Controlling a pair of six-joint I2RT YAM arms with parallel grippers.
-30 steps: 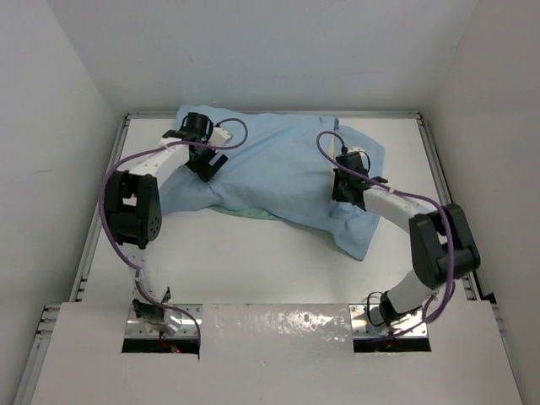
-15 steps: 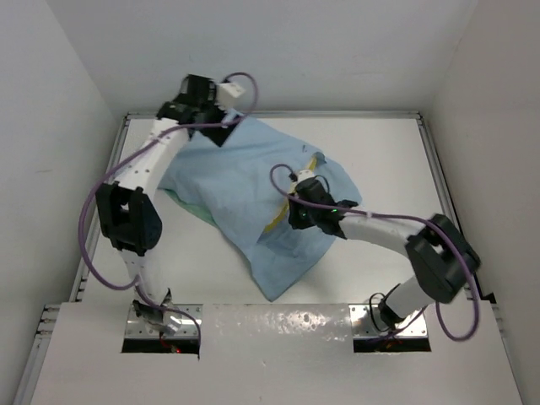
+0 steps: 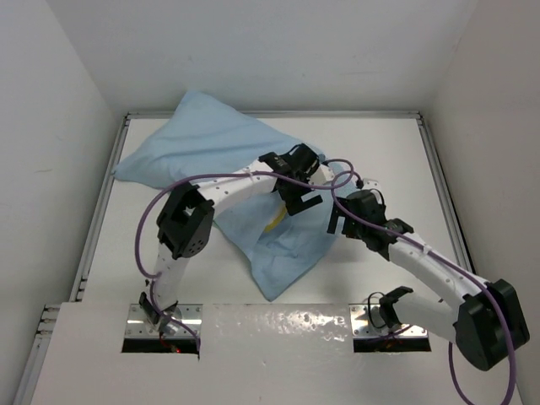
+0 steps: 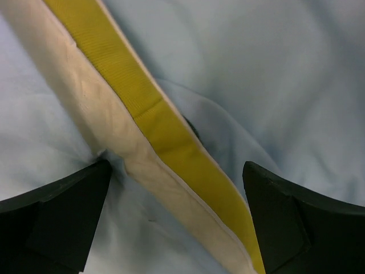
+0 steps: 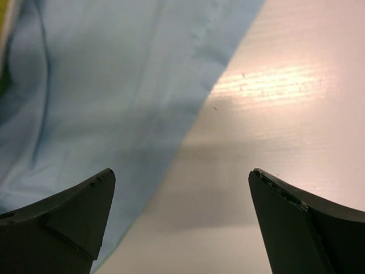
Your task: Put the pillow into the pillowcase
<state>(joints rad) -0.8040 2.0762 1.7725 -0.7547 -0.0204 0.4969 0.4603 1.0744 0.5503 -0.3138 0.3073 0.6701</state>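
Note:
The pillowcase [image 3: 202, 148] is a light blue cloth lying slantwise from the far left corner toward the near middle. The pillow shows only as a yellow sliver [image 3: 272, 224] at the cloth's opening. In the left wrist view its cream edge [image 4: 97, 108] and yellow band run diagonally between blue folds of the pillowcase [image 4: 274, 68]. My left gripper [image 3: 299, 205] [image 4: 175, 165] hovers open right over that edge, jaws on either side, gripping nothing. My right gripper [image 3: 337, 226] [image 5: 182, 171] stands open and empty over the pillowcase's edge [image 5: 114, 85].
White walls enclose the table [image 3: 388, 152] on the left, far and right sides. Metal rails [image 3: 439, 177] run along its side edges. A white panel [image 3: 278, 337] covers the near edge between the arm bases. Purple cables loop off both arms.
The left arm swung from the far left corner to the middle, over the pillow's edge. The right gripper opened, let go of the cloth and drew back right. The pillowcase shifted toward the far left.

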